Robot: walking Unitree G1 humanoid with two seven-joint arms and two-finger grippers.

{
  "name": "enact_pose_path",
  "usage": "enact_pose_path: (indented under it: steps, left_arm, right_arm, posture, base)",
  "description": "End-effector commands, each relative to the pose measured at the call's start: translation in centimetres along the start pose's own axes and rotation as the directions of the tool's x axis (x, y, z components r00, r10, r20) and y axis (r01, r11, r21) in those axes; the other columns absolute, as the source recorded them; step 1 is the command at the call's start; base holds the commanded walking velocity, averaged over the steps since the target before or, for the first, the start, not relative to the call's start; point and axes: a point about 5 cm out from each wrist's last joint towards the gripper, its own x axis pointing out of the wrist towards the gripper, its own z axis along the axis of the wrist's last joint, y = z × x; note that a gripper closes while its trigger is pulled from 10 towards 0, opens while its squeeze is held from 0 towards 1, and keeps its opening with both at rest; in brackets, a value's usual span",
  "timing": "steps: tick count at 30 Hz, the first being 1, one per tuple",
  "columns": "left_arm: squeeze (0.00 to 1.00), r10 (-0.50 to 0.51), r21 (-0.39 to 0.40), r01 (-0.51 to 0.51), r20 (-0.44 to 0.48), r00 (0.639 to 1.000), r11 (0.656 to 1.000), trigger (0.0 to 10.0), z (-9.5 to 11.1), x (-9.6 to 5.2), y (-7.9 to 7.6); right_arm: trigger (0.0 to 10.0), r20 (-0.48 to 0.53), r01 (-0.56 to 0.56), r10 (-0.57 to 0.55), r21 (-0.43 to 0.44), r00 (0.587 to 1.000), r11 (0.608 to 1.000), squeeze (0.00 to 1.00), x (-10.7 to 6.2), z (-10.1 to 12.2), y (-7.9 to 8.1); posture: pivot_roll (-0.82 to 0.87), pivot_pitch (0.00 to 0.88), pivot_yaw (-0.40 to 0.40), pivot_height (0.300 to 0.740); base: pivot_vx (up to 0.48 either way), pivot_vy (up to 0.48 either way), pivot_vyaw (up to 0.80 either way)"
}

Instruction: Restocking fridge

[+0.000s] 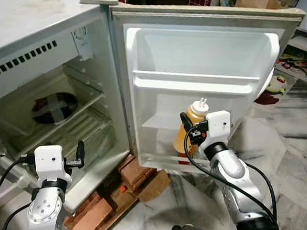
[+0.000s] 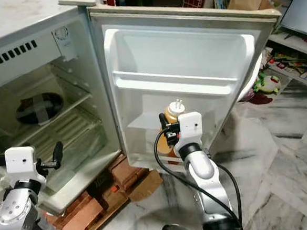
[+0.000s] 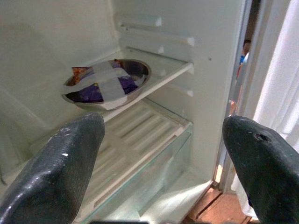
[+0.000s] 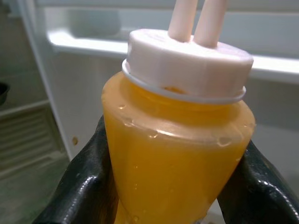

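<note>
At the fridge door point(image 1: 202, 59), right gripper point(image 4: 173, 186) clamps orange bottle point(image 4: 175, 154)

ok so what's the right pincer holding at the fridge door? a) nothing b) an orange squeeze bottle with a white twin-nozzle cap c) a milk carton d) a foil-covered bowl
b: the right pincer has its black fingers clamped on both sides of the orange squeeze bottle, at the lower shelf of the open fridge door.
</note>
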Motion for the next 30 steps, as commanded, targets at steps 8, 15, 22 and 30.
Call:
enact_pose_path:
  steps: [8,15,22,30]
  left_arm:
    - [0.0,-0.018,0.012,0.018,0.004,1.0,1.0,10.0,0.6,0.5,0.2]
    - [0.0,-0.024,0.016,0.024,0.004,1.0,1.0,10.0,0.5,0.6,-0.1]
    - [0.0,-0.032,0.026,0.032,0.0,1.0,0.999,10.0,0.1,0.3,0.0]
    - [0.0,-0.029,0.027,0.028,0.023,0.999,0.999,10.0,0.7,0.9,-0.2]
  right_arm:
    - [10.0,0.024,0.031,-0.031,0.006,0.999,1.0,0.0,0.1,0.7,-0.4]
    - [10.0,0.011,0.058,-0.059,0.009,0.998,0.998,0.0,0.1,0.5,-0.9]
    - [10.0,-0.003,0.087,-0.087,-0.001,0.996,0.996,0.0,0.1,0.0,-1.6]
    - [10.0,0.046,0.083,-0.083,-0.009,0.996,0.997,0.0,1.1,1.3,-1.3]
  posture:
    - [0.1,0.088,-0.027,0.74]
    - [0.12,0.059,-0.043,0.74]
    - [0.12,0.036,-0.021,0.74]
    - [0.11,0.05,-0.012,0.74]
  base:
    - [0.0,0.288,0.0]
    - [0.0,0.469,0.0]
    - [0.0,0.0,0.0]
    - [0.0,0.0,-0.6]
